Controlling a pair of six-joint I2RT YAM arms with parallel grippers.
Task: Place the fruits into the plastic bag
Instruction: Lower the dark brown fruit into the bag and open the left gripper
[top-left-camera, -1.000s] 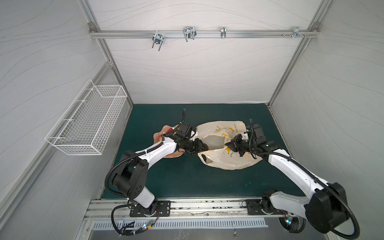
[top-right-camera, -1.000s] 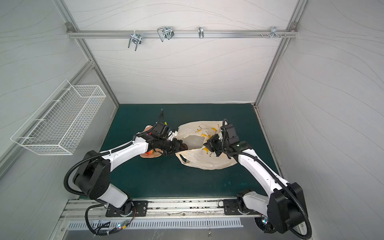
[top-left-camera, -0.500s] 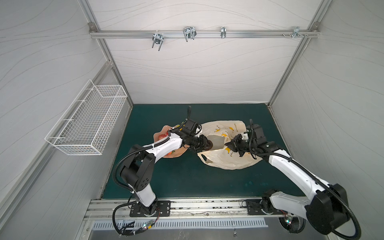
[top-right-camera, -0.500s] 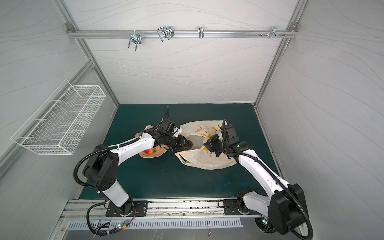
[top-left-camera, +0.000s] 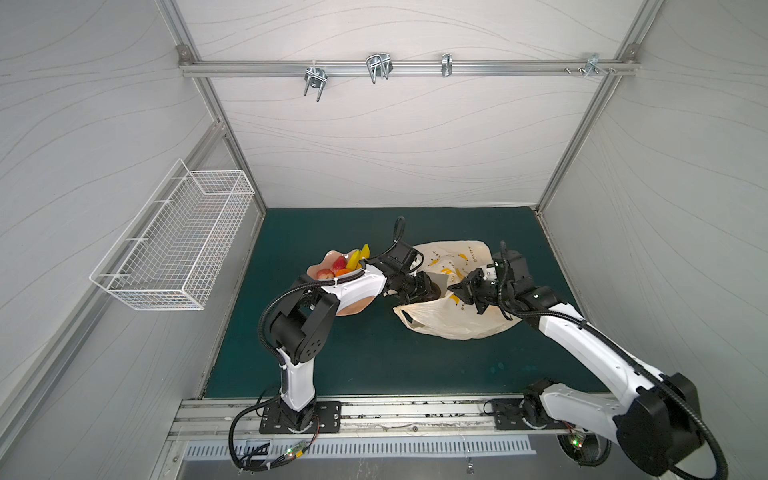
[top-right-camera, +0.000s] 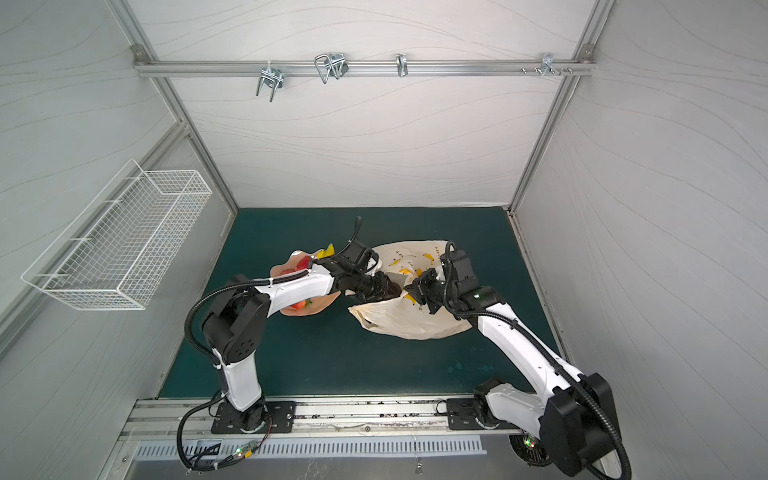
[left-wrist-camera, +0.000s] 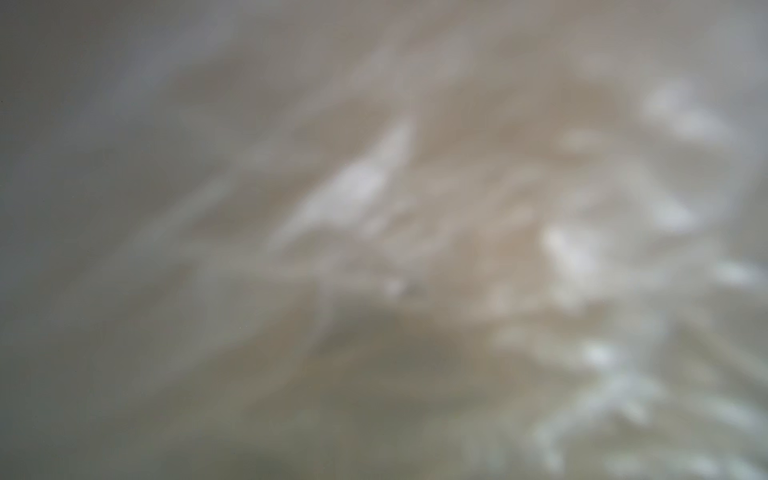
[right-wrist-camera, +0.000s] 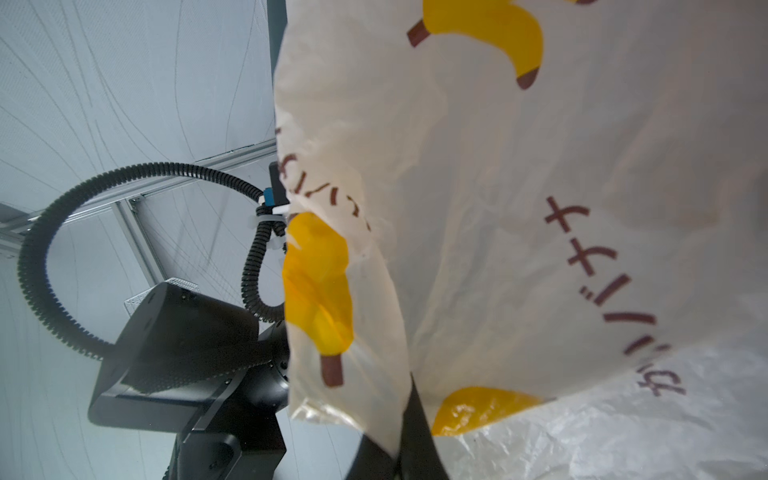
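On the green mat (top-left-camera: 374, 361) the bag (top-left-camera: 453, 324) lies crumpled, just right of the dish (top-left-camera: 353, 308). The right gripper (top-left-camera: 457, 289) is clamped tight on the bag's upper film, holding the mouth up. The left gripper (top-left-camera: 430, 289) pokes into that mouth. Plastic blurs its camera, so its gap and any load cannot be told. The fruits (top-left-camera: 344, 266) sit in the dish, back along the left arm.

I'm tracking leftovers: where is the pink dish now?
In both top views the pink dish sits on the green mat, left of the plastic bag, partly hidden under the left arm.
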